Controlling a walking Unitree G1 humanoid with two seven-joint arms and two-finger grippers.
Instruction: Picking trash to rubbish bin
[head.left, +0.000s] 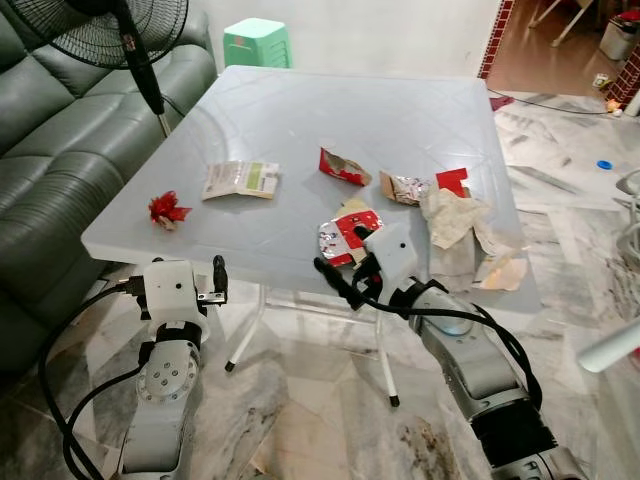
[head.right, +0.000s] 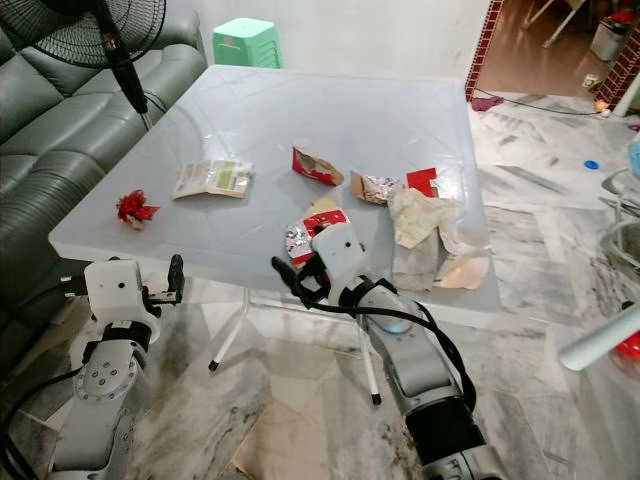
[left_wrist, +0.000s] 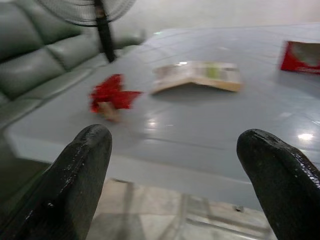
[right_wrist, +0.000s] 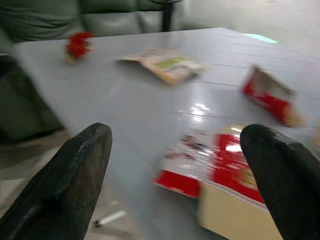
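Table (head.left: 300, 130): your landmark, pale grey, with the trash scattered over it.
Right gripper (head.left: 345, 275): you have it at the table's near edge, fingers spread wide, pinching nothing.
Red-and-silver wrapper (head.left: 345, 238): on the table, just beyond your right gripper.
Left gripper (head.left: 216, 280): just in front of the table's near-left edge, fingers spread.
Red crumpled scrap (head.left: 168, 210): near the table's left corner.
Flat packet (head.left: 241, 180): further in from that scrap.
Crumpled paper (head.left: 455, 220): toward the table's right edge.
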